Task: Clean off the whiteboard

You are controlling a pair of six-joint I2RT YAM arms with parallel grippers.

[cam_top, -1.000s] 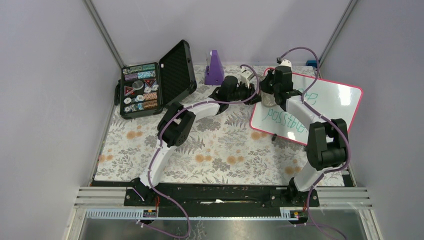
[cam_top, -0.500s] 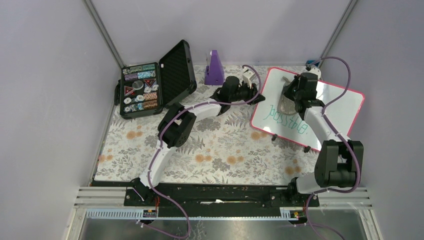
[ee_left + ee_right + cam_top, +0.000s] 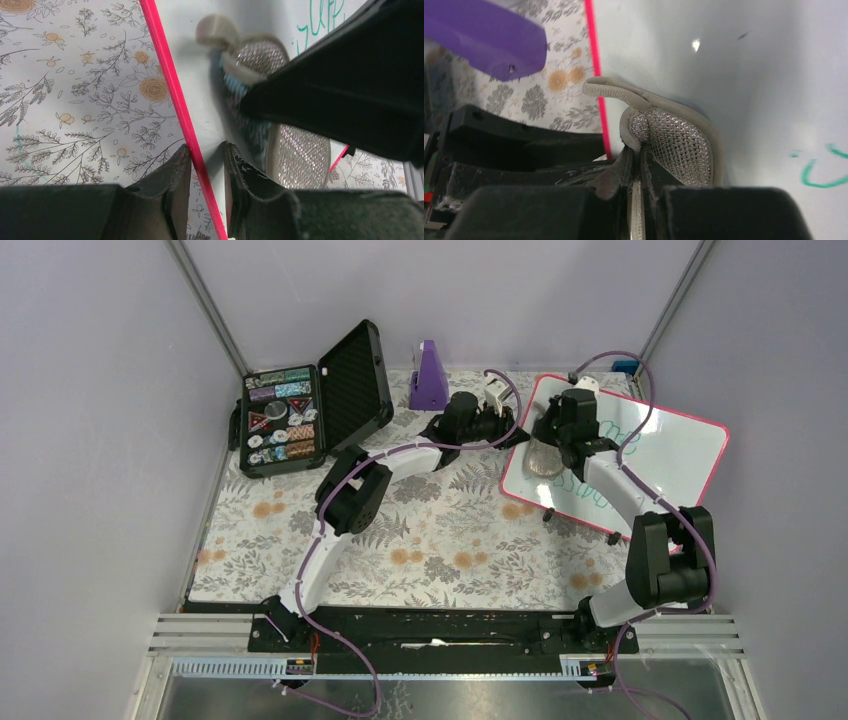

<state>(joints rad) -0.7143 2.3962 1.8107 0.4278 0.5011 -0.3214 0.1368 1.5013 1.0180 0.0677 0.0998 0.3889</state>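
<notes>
The whiteboard (image 3: 680,455) lies tilted on the far right of the floral tablecloth (image 3: 420,530), and the job looks partly done. Around the sponge (image 3: 674,145), at the board's far left end, the surface shows clean and white. Green handwriting (image 3: 590,498) is left along the near middle of the board, and more green strokes show farther right toward the far edge, so I judge there is a good share left to wipe.

The left gripper (image 3: 205,160) is clenched on the board's left edge, one finger on each side of the thin pink-red frame (image 3: 172,85), pinning the board down. The right gripper (image 3: 636,165) is clamped tight on the sponge, pinching a grey band on its back and pressing it flat against the board.

The board is glossy and hard — it mirrors a ceiling light — with rounded corners. The sponge is a soft oval, grey-edged, covered in a glittery silver mesh, with a hint of blue beneath. The cloth under everything is matte and printed with ferns and orange flowers.
</notes>
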